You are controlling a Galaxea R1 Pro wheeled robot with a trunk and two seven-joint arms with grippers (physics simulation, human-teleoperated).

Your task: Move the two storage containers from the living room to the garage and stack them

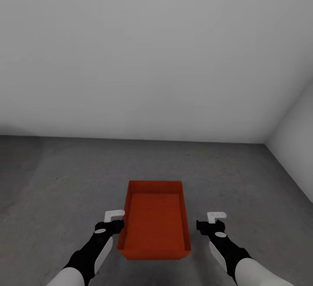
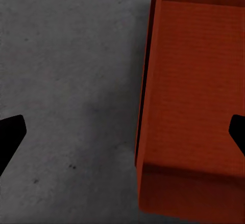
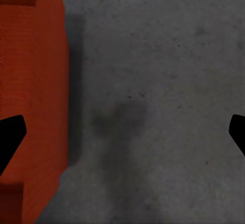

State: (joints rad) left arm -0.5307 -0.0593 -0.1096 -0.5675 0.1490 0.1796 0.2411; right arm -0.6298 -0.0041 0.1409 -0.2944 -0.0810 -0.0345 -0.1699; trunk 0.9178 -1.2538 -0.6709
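One bin [image 1: 154,220] sits on the dark grey garage floor [image 1: 243,177], near the pale wall [image 1: 156,51], between the two arms. It's open-topped and looks empty; whether a second bin is nested in it, I cannot tell. Left gripper [image 1: 114,216] hangs just beside the bin's left wall, jaws spread wide, gripping nothing. Right gripper [image 1: 214,220] is a little apart from the right wall, jaws wide too. So placement looks done; stacking the other bin seems left.

Head looks down; wrists closely share container [image 1: 155,216].
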